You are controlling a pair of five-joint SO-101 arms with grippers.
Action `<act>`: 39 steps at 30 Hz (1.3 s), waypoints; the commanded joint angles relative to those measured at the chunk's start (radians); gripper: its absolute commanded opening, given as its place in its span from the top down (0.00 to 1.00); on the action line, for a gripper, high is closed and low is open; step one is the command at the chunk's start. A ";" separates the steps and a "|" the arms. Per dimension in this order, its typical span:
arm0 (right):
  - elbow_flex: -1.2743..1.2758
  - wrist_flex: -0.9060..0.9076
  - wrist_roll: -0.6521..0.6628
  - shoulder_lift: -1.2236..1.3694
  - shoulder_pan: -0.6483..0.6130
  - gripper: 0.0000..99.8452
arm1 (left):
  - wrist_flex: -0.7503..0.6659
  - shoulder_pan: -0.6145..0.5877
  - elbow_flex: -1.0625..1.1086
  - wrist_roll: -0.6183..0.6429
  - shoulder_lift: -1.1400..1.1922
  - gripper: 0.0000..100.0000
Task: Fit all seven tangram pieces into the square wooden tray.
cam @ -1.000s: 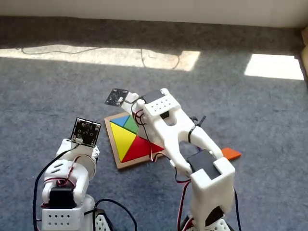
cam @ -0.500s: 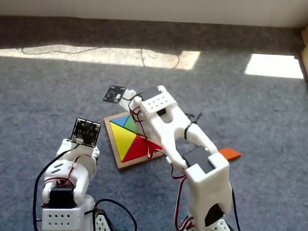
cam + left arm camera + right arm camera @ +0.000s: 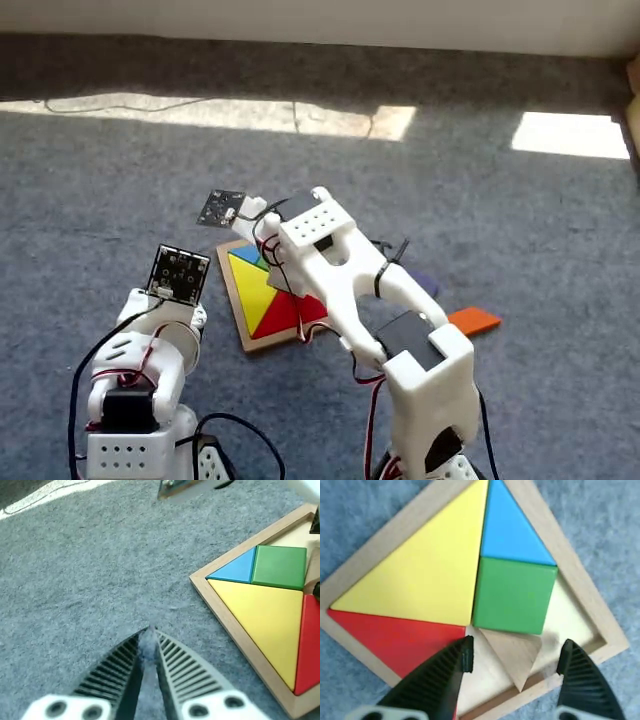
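We see the right gripper (image 3: 516, 657) poised straight over the square wooden tray (image 3: 235, 625), its two fingers spread wide and clasping nothing. Between those fingers lies a bare wooden triangle (image 3: 512, 652), resting in the unfilled corner of the tray with its long edge against the green square (image 3: 515, 592) and its tip reaching toward the tray's rim; we cannot tell whether either finger touches it. Seated in the tray are the large yellow triangle (image 3: 435, 565), the red triangle (image 3: 405, 635) alongside it, and the blue triangle (image 3: 510, 525) abutting the green square. The tray sits on grey carpet (image 3: 520, 230) between the two arms. In the high view an orange piece (image 3: 472, 321) lies on the carpet outside the tray, beyond the right arm's elbow, and a purple piece (image 3: 425, 286) peeks out just beside that arm. The left gripper (image 3: 150, 632) has its fingers pressed together with nothing between them, hanging over bare carpet near the tray's corner, apart from every piece
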 commanded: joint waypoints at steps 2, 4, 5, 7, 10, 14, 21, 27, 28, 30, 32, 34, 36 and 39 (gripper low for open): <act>-0.005 -0.016 0.009 0.001 0.041 0.73 | 0.003 -0.018 -0.005 -0.008 -0.039 0.99; -0.005 -0.015 0.009 0.010 0.053 0.73 | 0.003 -0.018 -0.005 -0.008 -0.039 0.99; -0.005 -0.013 0.009 0.015 0.056 0.75 | 0.003 -0.018 -0.005 -0.008 -0.039 0.99; -0.005 -0.016 0.009 0.027 0.058 0.81 | 0.003 -0.018 -0.005 -0.008 -0.039 0.99; -0.007 -0.018 0.009 0.045 0.058 0.87 | 0.003 -0.018 -0.005 -0.008 -0.039 0.99; -0.012 -0.013 0.009 0.044 0.058 0.88 | 0.003 -0.018 -0.005 -0.008 -0.039 0.99; -0.010 -0.010 0.009 0.001 0.074 0.88 | 0.003 -0.018 -0.001 -0.008 -0.039 0.99; -0.004 -0.002 0.011 -0.140 0.114 0.88 | -0.003 -0.018 0.007 -0.008 -0.039 0.99; -0.004 0.012 0.012 -0.150 0.114 0.88 | -0.003 -0.018 0.007 -0.008 -0.039 0.99; -0.004 0.038 0.055 -0.162 0.110 0.88 | -0.003 -0.018 0.007 -0.008 -0.039 0.99; -0.004 0.058 0.126 -0.162 0.107 0.88 | -0.003 -0.018 0.007 -0.008 -0.039 0.99; -0.004 0.061 0.166 -0.162 0.110 0.88 | -0.003 -0.018 0.007 -0.008 -0.039 0.99; -0.004 0.061 0.172 -0.160 0.111 0.88 | -0.003 -0.018 0.007 -0.008 -0.039 0.99; -0.004 0.054 0.167 -0.159 0.108 0.87 | -0.003 -0.018 0.007 -0.008 -0.039 0.99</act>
